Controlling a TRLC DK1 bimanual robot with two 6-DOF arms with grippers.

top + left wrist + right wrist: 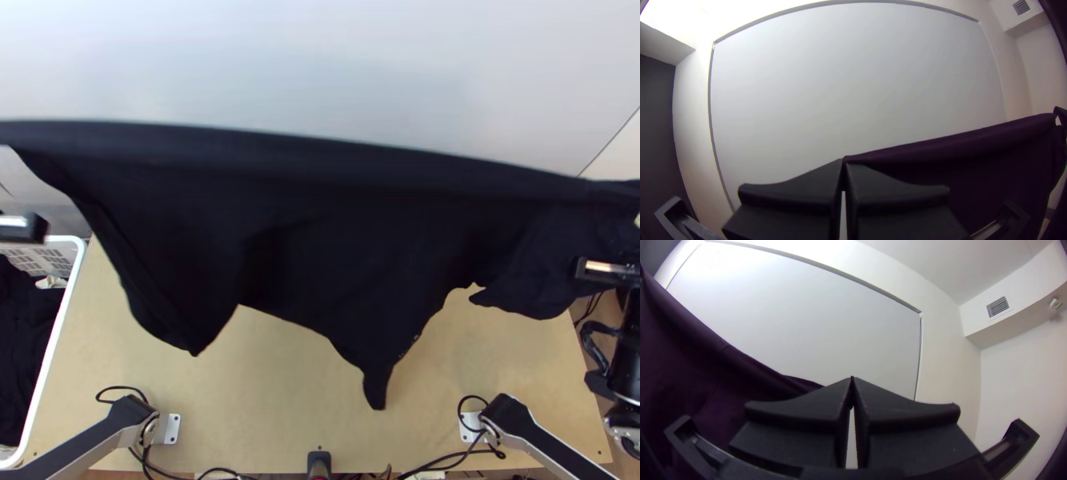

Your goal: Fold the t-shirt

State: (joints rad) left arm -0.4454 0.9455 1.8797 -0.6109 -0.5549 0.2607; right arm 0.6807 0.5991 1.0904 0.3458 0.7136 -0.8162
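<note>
In the top view the dark t-shirt (320, 216) hangs in the air across the table, its upper edge stretched almost straight and its lower edge uneven, with a narrow tip dangling near the middle. Part of my left gripper (30, 229) is at the left edge, part of my right gripper (606, 270) at the right edge. The left wrist view has the left gripper (844, 163) shut on an upper corner of the shirt (960, 146). At the other end, the right gripper (852, 381) is shut in the right wrist view, the shirt (720, 369) running taut behind its finger.
A white basket (60, 320) holding dark cloth stands at the table's left side. The light wooden table (264, 384) lies below the shirt, with cables and arm mounts along its near edge. A large white panel (853, 80) is on the wall beyond.
</note>
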